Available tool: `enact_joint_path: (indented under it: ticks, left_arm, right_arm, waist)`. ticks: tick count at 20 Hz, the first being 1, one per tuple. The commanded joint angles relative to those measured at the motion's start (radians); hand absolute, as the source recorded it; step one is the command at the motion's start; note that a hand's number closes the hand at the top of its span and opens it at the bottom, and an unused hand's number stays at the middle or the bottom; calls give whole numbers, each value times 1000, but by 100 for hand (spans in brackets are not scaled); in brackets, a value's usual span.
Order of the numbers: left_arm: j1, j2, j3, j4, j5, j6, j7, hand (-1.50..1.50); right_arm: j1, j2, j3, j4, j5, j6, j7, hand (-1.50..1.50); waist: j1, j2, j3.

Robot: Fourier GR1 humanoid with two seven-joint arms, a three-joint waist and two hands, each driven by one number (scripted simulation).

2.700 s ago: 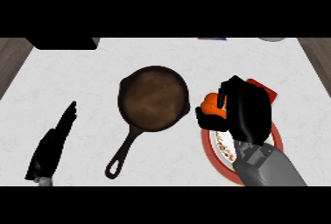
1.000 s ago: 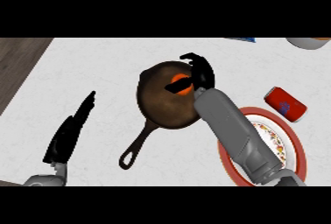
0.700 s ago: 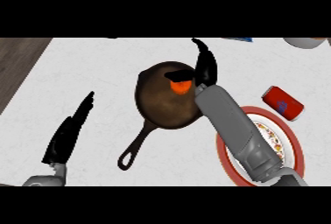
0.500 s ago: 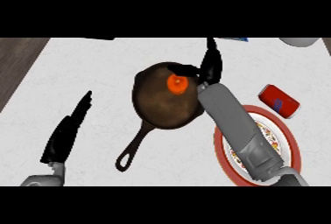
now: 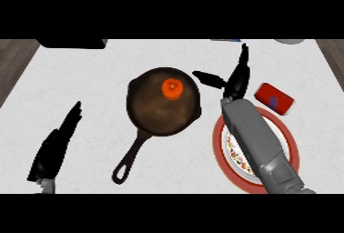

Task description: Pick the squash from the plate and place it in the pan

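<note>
Small orange squash (image 5: 173,87) sitting inside dark round iron pan (image 5: 158,113)! Black right hand (image 5: 235,81) just right of pan, fingers straight, spread, empty.

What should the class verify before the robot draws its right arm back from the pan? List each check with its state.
1. Squash lies inside the pan: ok.
2. Right hand open, holding nothing: ok.
3. Right hand apart from the squash: ok.
4. Left hand open, off to the pan's left: ok.
5. Plate bare under the forearm: cannot tell.
</note>
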Motion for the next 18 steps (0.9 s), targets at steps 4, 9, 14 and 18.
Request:
enact_joint_path:
  ticks: [4,9,14,18]
  left_arm:
    - [50,0,26,-30,18,-15,0,0]
    - [79,17,51,-49,30,-33,-17,0]
    - [57,3,53,-17,17,-34,-27,0]
    - [54,-1,61,4,8,-47,-51,0]
  right_arm:
    - [247,-97,-13,-180,-20,116,-120,-150]
    - [432,-236,21,-433,-19,219,-10,-150]
    - [610,-323,4,-640,-32,296,30,-150]
    - [671,-365,-55,-685,-67,398,16,-150]
  waist:
    - [-35,-11,-1]
    - [-47,-15,-2]
    - [-44,-12,-2]
    - [-36,-10,-1]
